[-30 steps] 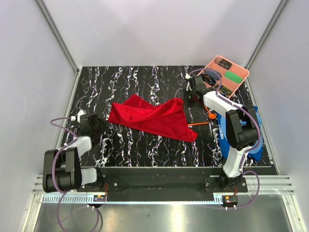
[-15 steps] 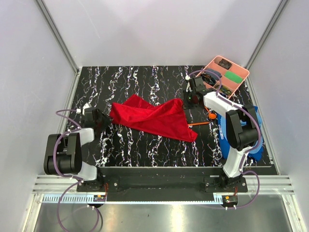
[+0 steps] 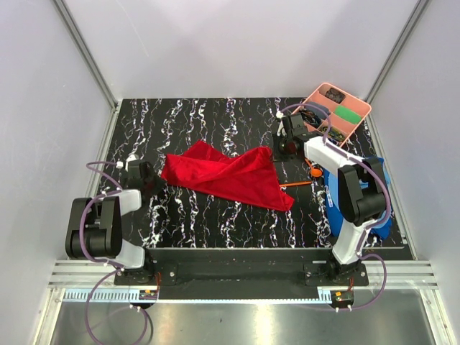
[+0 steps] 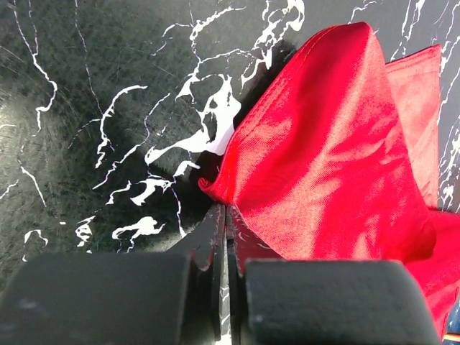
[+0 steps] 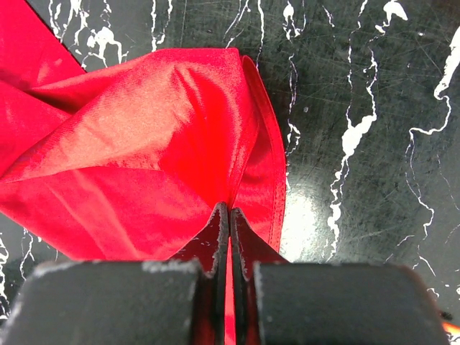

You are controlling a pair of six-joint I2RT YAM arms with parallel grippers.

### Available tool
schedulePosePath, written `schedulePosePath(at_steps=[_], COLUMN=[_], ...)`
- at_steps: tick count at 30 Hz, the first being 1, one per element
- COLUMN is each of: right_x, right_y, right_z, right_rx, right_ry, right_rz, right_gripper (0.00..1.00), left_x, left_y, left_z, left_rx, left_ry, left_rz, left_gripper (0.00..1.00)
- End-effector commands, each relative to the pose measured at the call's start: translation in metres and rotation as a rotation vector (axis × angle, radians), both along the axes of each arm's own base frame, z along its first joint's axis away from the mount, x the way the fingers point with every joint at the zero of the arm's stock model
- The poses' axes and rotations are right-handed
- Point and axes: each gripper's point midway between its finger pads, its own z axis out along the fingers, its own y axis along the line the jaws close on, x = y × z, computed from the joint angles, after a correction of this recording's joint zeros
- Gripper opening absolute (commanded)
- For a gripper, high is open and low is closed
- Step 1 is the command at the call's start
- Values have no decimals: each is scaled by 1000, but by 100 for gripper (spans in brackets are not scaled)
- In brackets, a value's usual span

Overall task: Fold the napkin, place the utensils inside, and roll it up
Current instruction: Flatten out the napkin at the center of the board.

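Left pincer (image 3: 146, 178): advanced to napkin (image 3: 230, 176) left corner since one second ago. Wrist views only: each pincer pressed together, pinching red cloth, right pincer (image 5: 229, 210) at right corner. Top view only: napkin crumpled mid-surface (image 3: 215, 122), utensils (image 3: 298, 185) just beside its right edge.

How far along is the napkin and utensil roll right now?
Nothing looks finished. The napkin lies crumpled and unfolded. In hand: the left gripper and the right gripper are each shut on an edge of it, at opposite ends. Left: folding, putting in the utensils, which lie bare beside the cloth, and rolling.
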Motion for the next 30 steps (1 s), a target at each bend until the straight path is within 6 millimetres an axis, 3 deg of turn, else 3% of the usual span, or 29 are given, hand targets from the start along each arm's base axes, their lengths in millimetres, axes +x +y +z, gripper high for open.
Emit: schedulePosePath(at_steps=[1, 5, 6, 8, 9, 11, 12, 13, 14, 15, 17, 18, 19, 20, 21, 22, 23, 25, 26, 27, 30], right_x=[-1, -7, -8, -13, -15, -21, -24, -27, -35, -39, -50, -55, -60, -71, -77, -89, -95, -112, -118, -124, -131], right_y=[6, 4, 4, 3, 2, 1, 1, 1, 2, 3, 1, 1, 0, -3, -5, -9, -12, -19, -22, -23, -27], right_z=[37, 72, 79, 101, 109, 134, 143, 151, 167, 176, 200, 209, 218, 237, 250, 271, 282, 313, 323, 339, 366], right_rx=[46, 80, 86, 102, 108, 132, 138, 147, 170, 170, 181, 176, 179, 191, 196, 209, 217, 241, 252, 266, 285], right_ry=[-78, -148, -164, -216, -232, -289, -311, -330, -366, -396, -465, -497, -524, -577, -612, -671, -699, -778, -801, -833, -894], right_rz=[14, 15, 14, 19, 20, 29, 37, 46, 72, 99, 124, 142, 150, 152, 155, 153, 149, 140, 134, 137, 128], right_gripper=[0, 0, 0, 0, 0, 0, 0, 0, 0, 0, 0, 0, 0, 0, 0, 0, 0, 0, 0, 0, 0], left_x=[5, 5, 7, 3, 3, -3, -5, -7, -12, -15, -23, -29, -32, -38, -45, -52, -60, -72, -82, -86, -98], left_y=[1, 4, 5, 7, 8, 9, 10, 15, 16, 16, 14, 13, 13, 9, 9, 9, 8, 11, 11, 11, 5], left_z=[13, 51, 75, 92, 116, 134, 157, 168, 172, 196, 213, 237, 249, 255, 282, 291, 318, 337, 365, 375, 413], left_rx=[26, 44, 56, 62, 71, 85, 103, 128, 139, 161, 171, 192, 202, 198, 215, 223, 242, 263, 280, 285, 291], left_ry=[-31, -101, -163, -193, -256, -285, -344, -363, -359, -416, -448, -509, -533, -542, -604, -614, -674, -696, -754, -771, -847], left_rz=[-12, -10, -4, 4, 13, 12, 5, 25, 19, 11, -8, -23, -26, -50, -55, -61, -62, -55, -51, -52, -74], left_gripper=[0, 0, 0, 0, 0, 0, 0, 0, 0, 0, 0, 0, 0, 0, 0, 0, 0, 0, 0, 0, 0])
